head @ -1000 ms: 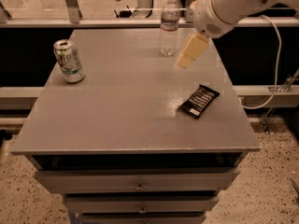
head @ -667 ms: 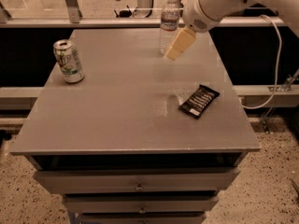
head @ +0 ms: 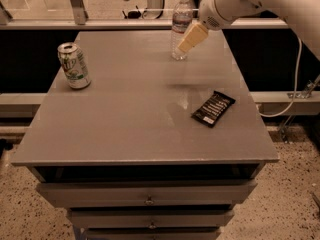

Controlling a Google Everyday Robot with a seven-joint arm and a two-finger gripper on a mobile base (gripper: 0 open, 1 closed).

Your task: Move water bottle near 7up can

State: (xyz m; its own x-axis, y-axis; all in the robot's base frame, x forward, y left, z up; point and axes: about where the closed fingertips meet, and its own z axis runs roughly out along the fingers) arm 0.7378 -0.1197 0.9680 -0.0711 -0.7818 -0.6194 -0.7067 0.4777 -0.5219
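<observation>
The pincer [head: 187,42] (hold: nothing) hangs at the water bottle [head: 179,20], well apart from the 7up can [head: 74,66].

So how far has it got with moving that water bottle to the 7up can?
Nothing looks done yet: the water bottle stands at the far edge of the table, apart from the 7up can on the left. In hand: the robot's hand is right at the bottle. Left: grasp it, carry it across, set it beside the can.
</observation>
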